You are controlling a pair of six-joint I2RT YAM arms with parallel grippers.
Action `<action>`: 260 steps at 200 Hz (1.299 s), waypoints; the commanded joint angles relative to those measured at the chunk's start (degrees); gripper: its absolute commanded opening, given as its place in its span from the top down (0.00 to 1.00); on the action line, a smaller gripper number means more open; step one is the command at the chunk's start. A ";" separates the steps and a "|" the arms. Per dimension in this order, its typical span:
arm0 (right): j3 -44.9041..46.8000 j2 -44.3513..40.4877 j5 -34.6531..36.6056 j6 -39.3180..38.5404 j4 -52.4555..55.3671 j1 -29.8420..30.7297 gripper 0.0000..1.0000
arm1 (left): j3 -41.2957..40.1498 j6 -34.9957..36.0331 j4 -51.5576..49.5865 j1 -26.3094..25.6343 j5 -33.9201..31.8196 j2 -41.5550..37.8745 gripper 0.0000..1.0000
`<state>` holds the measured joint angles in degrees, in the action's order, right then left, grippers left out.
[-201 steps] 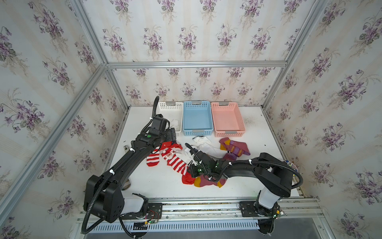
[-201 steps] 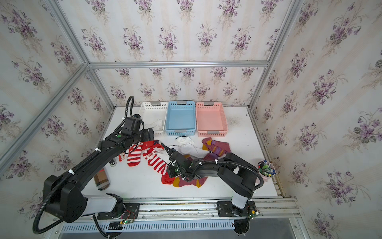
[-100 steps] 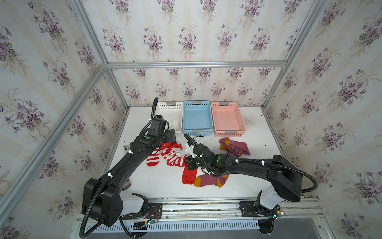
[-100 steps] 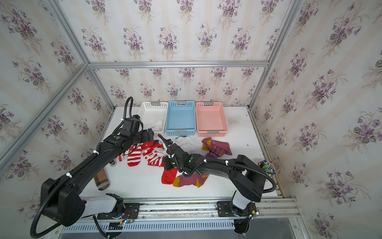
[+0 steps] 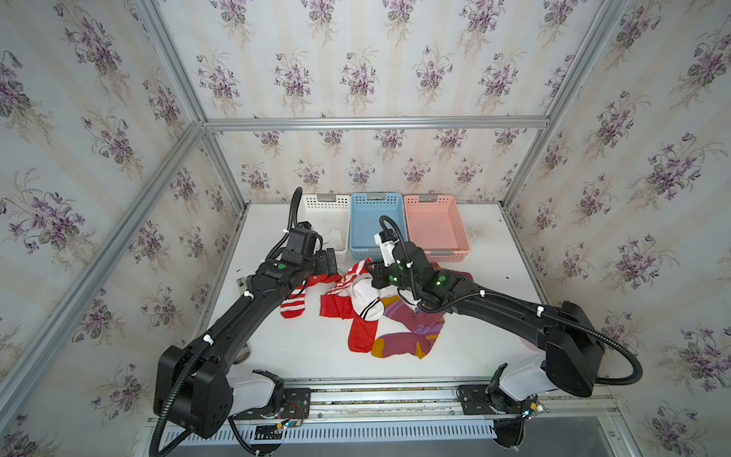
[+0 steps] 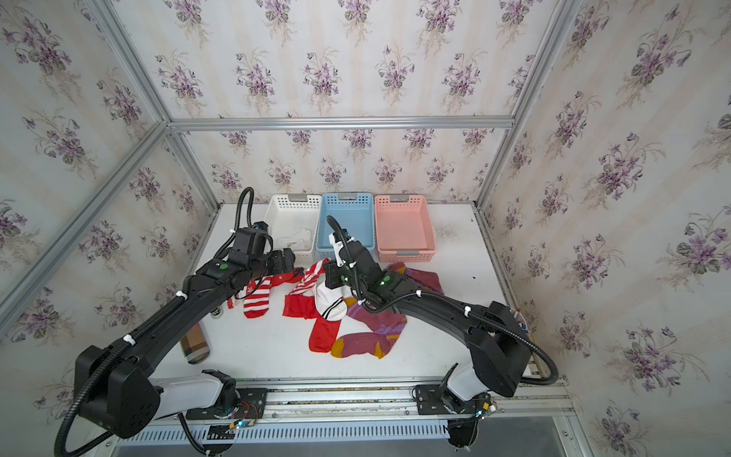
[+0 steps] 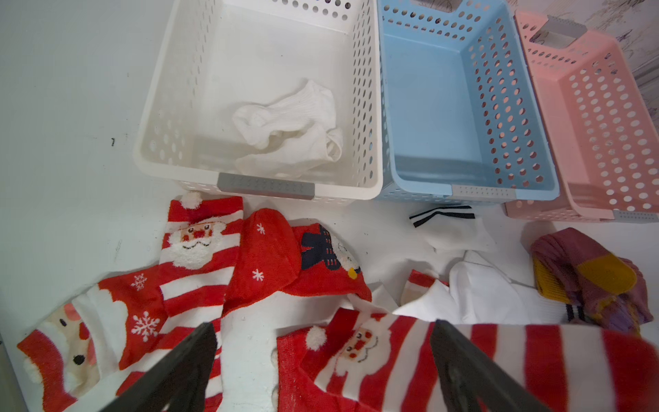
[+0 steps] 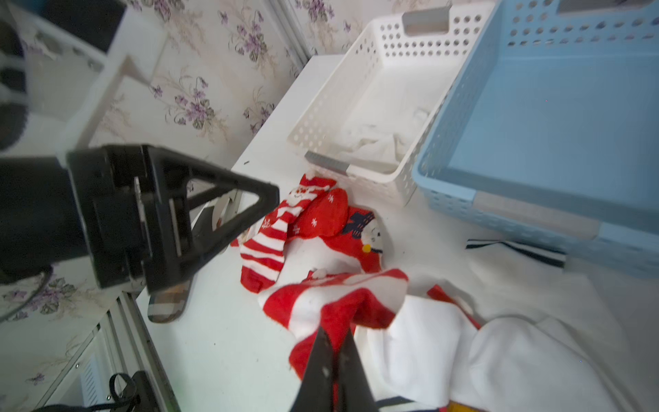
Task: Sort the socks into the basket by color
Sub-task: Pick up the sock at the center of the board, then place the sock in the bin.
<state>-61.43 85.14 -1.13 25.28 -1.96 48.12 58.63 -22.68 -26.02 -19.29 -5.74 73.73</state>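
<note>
The right gripper (image 8: 335,335) pinches a red sock (image 8: 342,292) in the pile before the 3 baskets (image 5: 362,253). The left gripper (image 7: 322,326) gapes, empty. A white sock (image 8: 424,342) touches the red one and may get dragged along.

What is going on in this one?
Sock sorting, partway through. The right gripper is shut on a striped Santa sock, one end held above the table. The left gripper hovers open over the red socks. One white sock lies in the white basket.
</note>
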 commanded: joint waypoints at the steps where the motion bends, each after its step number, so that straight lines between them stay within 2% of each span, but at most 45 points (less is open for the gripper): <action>1: -1.27 -1.52 -0.75 -1.77 -1.40 -3.16 1.00 | -0.14 -0.64 1.15 -0.03 1.08 -0.18 0.05; 69: -7.30 -3.85 -0.37 -5.14 0.37 -14.28 0.98 | -1.50 -0.70 1.19 0.00 0.90 -1.78 0.04; 90: -9.99 -2.94 0.35 -6.32 0.65 -16.48 0.97 | -1.75 -0.71 1.19 0.01 0.82 -2.07 0.03; 95: -10.77 -2.44 0.55 -6.46 0.90 -19.07 0.98 | -1.77 -0.70 1.17 -0.05 0.80 -2.11 0.03; 117: -13.59 -0.56 1.05 -7.14 0.90 -22.17 0.97 | -2.03 -0.81 1.41 -0.01 1.07 -2.02 0.03; 194: -29.32 12.78 1.48 -9.98 3.67 -29.91 0.97 | -4.06 -1.75 2.62 0.04 2.14 -2.78 0.02; 260: -37.64 22.94 0.77 -10.03 4.33 -33.57 0.97 | -4.75 -1.77 2.09 0.01 2.57 -3.35 0.02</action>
<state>-97.01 105.49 0.32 15.84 2.07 15.14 54.04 -24.05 -24.84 -19.31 -3.38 70.81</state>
